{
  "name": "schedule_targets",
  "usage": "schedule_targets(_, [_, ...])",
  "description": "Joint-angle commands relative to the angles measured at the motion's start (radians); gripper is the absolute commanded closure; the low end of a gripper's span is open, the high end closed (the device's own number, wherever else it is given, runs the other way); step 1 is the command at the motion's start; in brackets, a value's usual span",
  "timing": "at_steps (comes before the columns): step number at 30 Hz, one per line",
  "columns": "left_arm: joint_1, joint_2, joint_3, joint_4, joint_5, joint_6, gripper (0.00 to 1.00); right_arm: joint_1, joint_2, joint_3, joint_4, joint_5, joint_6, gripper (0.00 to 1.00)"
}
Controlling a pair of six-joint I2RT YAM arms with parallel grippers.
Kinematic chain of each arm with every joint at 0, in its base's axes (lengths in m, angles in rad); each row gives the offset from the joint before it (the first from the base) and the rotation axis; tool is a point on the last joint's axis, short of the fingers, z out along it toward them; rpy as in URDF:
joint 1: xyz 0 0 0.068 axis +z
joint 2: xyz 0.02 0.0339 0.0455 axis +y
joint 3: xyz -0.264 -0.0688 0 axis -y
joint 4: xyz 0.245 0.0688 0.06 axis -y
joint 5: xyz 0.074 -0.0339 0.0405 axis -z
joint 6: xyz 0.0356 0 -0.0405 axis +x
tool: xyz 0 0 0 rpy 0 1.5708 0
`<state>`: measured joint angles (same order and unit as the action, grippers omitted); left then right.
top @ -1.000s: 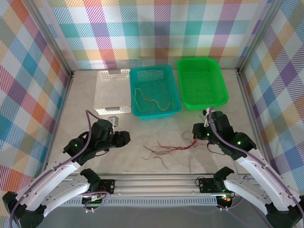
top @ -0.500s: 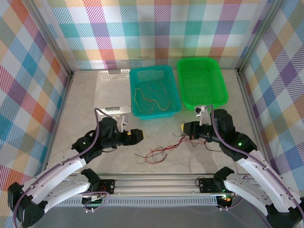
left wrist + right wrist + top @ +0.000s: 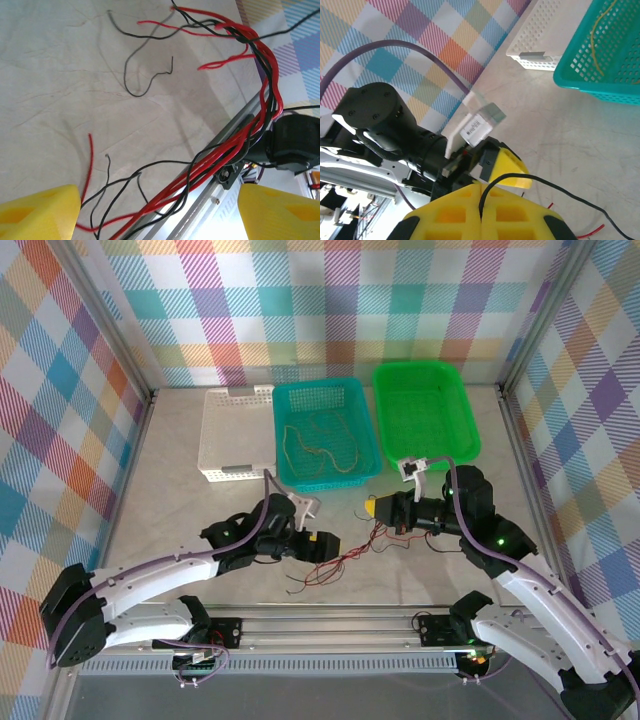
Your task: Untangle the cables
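A tangled bunch of red and black cables (image 3: 345, 558) hangs from my right gripper (image 3: 372, 508) down to the table at front centre. That gripper (image 3: 481, 212) is shut, with a black cable (image 3: 560, 192) pinched between its yellow fingers. My left gripper (image 3: 318, 545) is low at the bunch's left end, open. In its wrist view its yellow fingertips (image 3: 40, 212) stand wide apart, and the red and black cables (image 3: 225, 150) run through the gap of the left gripper (image 3: 160, 217) without being gripped. More thin yellowish and brown cables (image 3: 315, 445) lie in the teal basket (image 3: 320, 386).
A white basket (image 3: 238, 430) stands left of the teal one and a green tray (image 3: 420, 368) right of it, all at the back. The metal rail (image 3: 330, 618) runs along the near table edge, close in front of the bunch. Checked walls close in both sides.
My left arm swung right to the bunch and its gripper opened wide. My right gripper, still shut, moved left and dragged the bunch with it.
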<state>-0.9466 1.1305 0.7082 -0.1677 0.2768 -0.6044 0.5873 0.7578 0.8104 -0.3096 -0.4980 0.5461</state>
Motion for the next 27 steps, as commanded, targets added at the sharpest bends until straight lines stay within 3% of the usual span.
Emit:
schedule_targets(1, [-0.040, 0.033, 0.042, 0.066, 0.006, 0.037, 0.19, -0.001, -0.003, -0.022, 0.093, -0.058, 0.031, 1.00])
schedule_targets(15, [-0.102, 0.125, 0.024, 0.169, 0.069, 0.058, 0.34, -0.001, -0.025, -0.042, 0.162, -0.091, 0.069, 1.00])
schedule_targets(24, [-0.110, 0.123, 0.011, 0.183, 0.068, 0.061, 0.62, -0.001, -0.035, -0.051, 0.172, -0.088, 0.077, 1.00])
schedule_targets(27, [-0.112, 0.117, 0.007, 0.188, 0.064, 0.059, 0.75, -0.001, -0.038, -0.053, 0.152, -0.062, 0.071, 1.00])
